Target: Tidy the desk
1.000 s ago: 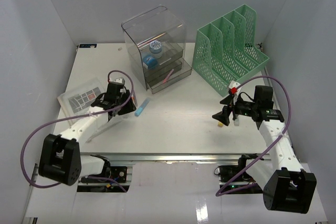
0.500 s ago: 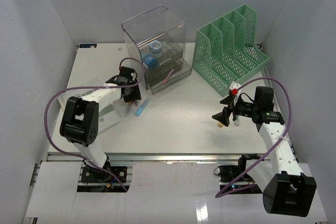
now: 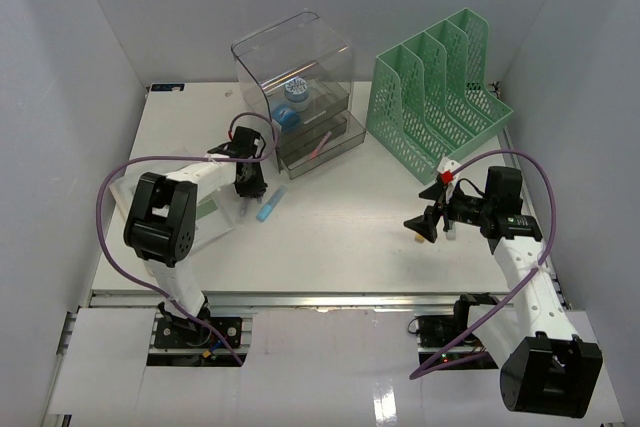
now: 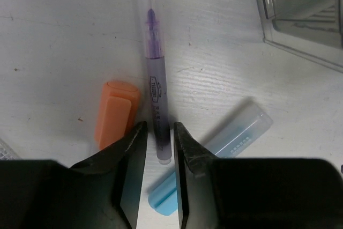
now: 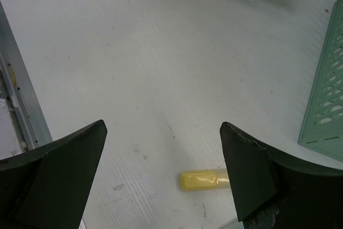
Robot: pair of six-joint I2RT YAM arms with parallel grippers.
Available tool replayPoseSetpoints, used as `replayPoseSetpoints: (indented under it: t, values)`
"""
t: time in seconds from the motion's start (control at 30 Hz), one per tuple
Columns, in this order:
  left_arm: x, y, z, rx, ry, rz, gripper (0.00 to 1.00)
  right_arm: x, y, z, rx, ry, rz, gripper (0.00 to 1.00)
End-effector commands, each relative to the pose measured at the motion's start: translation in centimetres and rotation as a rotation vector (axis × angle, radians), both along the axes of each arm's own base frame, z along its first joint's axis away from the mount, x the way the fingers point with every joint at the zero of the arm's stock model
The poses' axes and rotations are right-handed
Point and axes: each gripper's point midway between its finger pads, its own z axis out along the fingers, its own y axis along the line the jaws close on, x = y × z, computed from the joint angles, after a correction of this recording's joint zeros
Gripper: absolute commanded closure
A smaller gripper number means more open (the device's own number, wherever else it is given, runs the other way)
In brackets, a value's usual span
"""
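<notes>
On the white desk (image 3: 340,247), a purple pen (image 4: 154,79) with a clear cap lies between an orange highlighter (image 4: 115,112) and a blue highlighter (image 4: 230,146) (image 3: 268,209). My left gripper (image 4: 159,127) (image 3: 250,183) is low over the pens. Its jaws stand narrow round the purple pen's near end, with a thin gap still showing on the left side. The pen rests on the desk. My right gripper (image 5: 163,126) (image 3: 425,224) hangs wide open above a yellow pen (image 5: 203,179), whose far end is hidden behind the right finger.
A clear smoky drawer box (image 3: 295,67) with an open drawer stands just behind the left gripper. Its corner (image 4: 305,20) shows in the left wrist view. A green mesh file rack (image 3: 440,97) stands at the back right. A clear flat case (image 3: 208,215) lies under the left arm. A metal rail (image 3: 320,297) runs along the front edge.
The left arm has swung from the flat case toward the drawer box and come down over the pens, and its jaws have narrowed. The right arm has hardly moved.
</notes>
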Motion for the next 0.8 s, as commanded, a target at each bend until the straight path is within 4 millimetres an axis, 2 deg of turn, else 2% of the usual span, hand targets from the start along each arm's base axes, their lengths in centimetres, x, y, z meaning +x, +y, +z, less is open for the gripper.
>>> replayPoseSetpoints:
  t: [0.0, 0.17, 0.27, 0.4, 0.43, 0.53, 0.63, 0.7, 0.77]
  values:
    - [0.6, 0.4, -0.4, 0.018, 0.005, 0.025, 0.70, -0.3, 0.4, 0.6, 0.020, -0.027, 0.024, 0.07]
    - [0.5, 0.6, -0.5, 0.021, 0.003, 0.038, 0.80, -0.3, 0.4, 0.6, 0.020, -0.028, 0.023, 0.07]
    - [0.5, 0.9, 0.6, 0.024, -0.034, 0.048, 0.87, -0.4, 0.4, 0.6, 0.021, -0.030, 0.024, 0.07]
    - [0.7, 0.7, 3.8, -0.010, -0.123, 0.046, 0.92, -0.5, 0.5, 0.6, 0.023, -0.029, 0.029, 0.07]
    - [0.6, 0.6, 6.0, -0.036, -0.179, 0.047, 0.96, -0.6, 0.5, 0.6, 0.024, -0.029, 0.031, 0.07]
    - [-1.0, 0.8, 8.6, -0.080, -0.261, 0.050, 1.00, -0.7, 0.5, 0.5, 0.026, -0.027, 0.035, 0.07]
    - [-4.1, 1.0, 11.4, -0.155, -0.375, 0.035, 1.00, -0.8, 0.6, 0.5, 0.030, -0.028, 0.043, 0.07]
    - [-5.7, 0.6, 14.4, -0.230, -0.479, 0.005, 1.00, -0.7, 0.6, 0.3, 0.029, -0.021, 0.048, 0.07]
    - [-7.7, 0.0, 14.5, -0.277, -0.515, -0.045, 1.00, -0.5, 0.6, -0.1, 0.028, 0.002, 0.049, 0.07]
